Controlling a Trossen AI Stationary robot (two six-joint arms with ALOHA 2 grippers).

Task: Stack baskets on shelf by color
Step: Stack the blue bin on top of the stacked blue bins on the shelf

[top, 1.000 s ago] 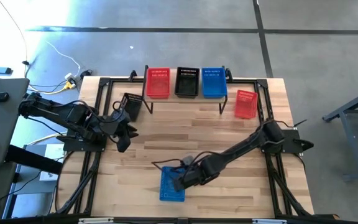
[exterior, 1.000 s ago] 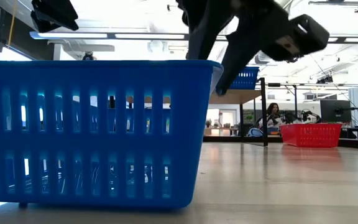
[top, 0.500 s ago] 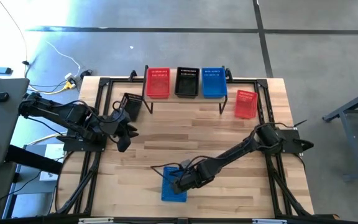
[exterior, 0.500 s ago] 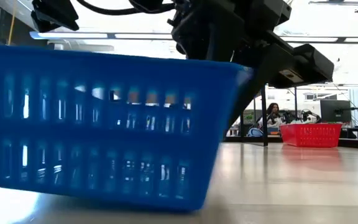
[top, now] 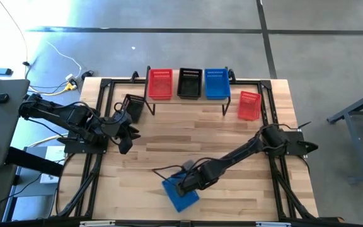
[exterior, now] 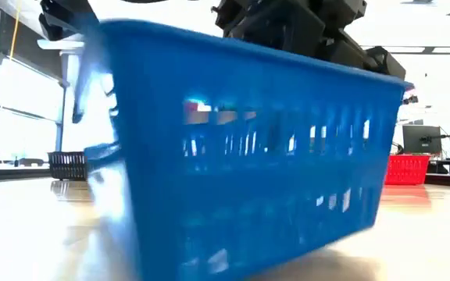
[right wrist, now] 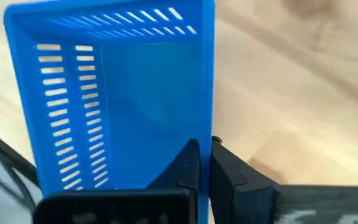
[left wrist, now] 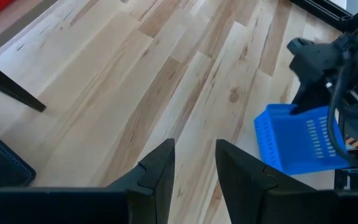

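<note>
Since a second ago the blue basket (top: pixel 181 193) has swung round and tipped; it sat square on the counter (top: pixel 169 139), now it's skewed and one end is off the wood. My right claw (right wrist: pixel 204 163) went from open to pinched on its rim, one finger inside the wall, one outside. So: clamped tight on the basket's side wall, near a corner.

Left claw (left wrist: pixel 194 163) hangs partly open over bare counter, holding nothing, beside a black basket (top: pixel 133 106).

Doing this step well, as I judge it: a one-wall grip near a corner will let the basket swing, so lift slow, let it hang steady before travelling, keep the wrist level. Clear the counter fully before moving toward the shelf (top: pixel 188 101).

Relative to the claw: basket hangs to the left of the fingers, gripped wall between them. The shelf is well apart, far side of the counter; its blue basket (top: pixel 217 82) is the target, beside the black (top: pixel 190 82) and red (top: pixel 161 83) ones. A loose red basket (top: pixel 249 105) sits near the shelf's end.
</note>
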